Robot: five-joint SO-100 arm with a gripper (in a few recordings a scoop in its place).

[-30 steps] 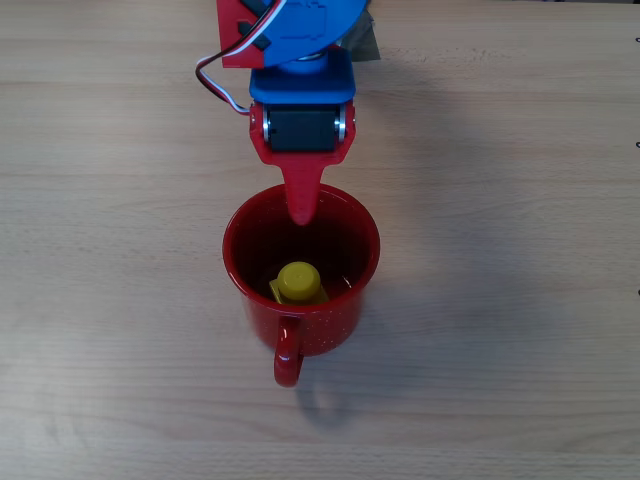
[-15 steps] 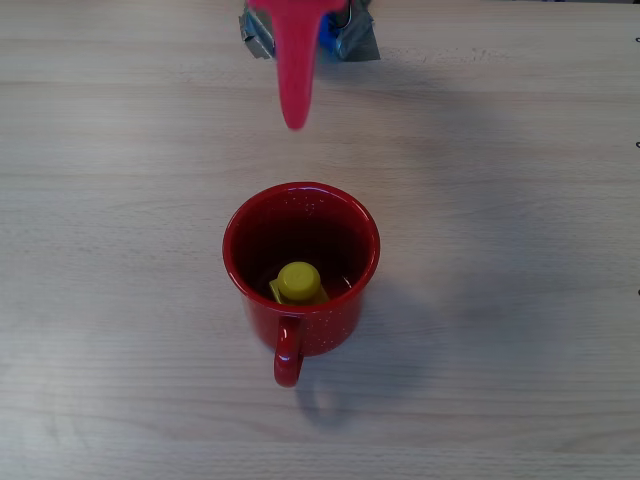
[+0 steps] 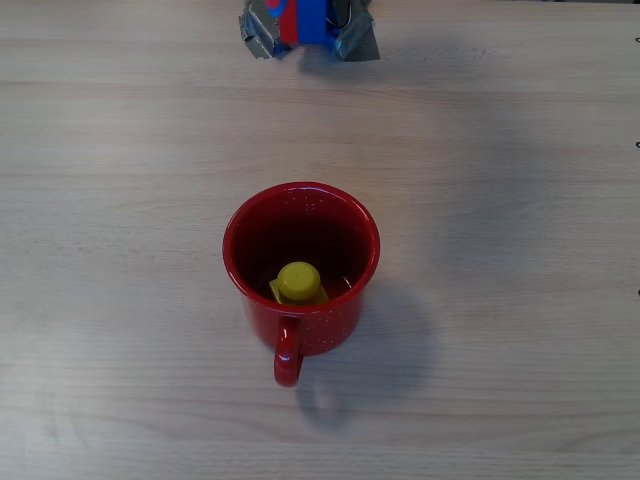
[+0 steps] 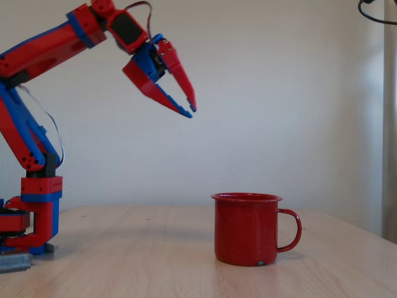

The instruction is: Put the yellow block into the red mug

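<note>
**Yellow block lying in the red mug, hand raised and empty**

Overhead view: The red mug (image 3: 301, 265) is seen standing upright on the wooden tabletop (image 3: 520, 200), roughly midway between the left and right edges, with its loop handle turned toward the near edge. The yellow block (image 3: 298, 283) is seen inside the mug, on its bottom, close to the wall on the handle side, with its round stud facing up. At the far edge of the tabletop the arm's base (image 3: 305, 25) is partly shown, red and blue, held down with grey tape.

Fixed view: The mug is shown from the side, upright, with the handle pointing right. The hand (image 4: 191, 107) is held high above the tabletop, up and to the left of the mug and well apart from it. Its two fingers are tilted downward to the right, their tips nearly meeting, and nothing is held between them. The block cannot be seen through the mug's wall.
</note>
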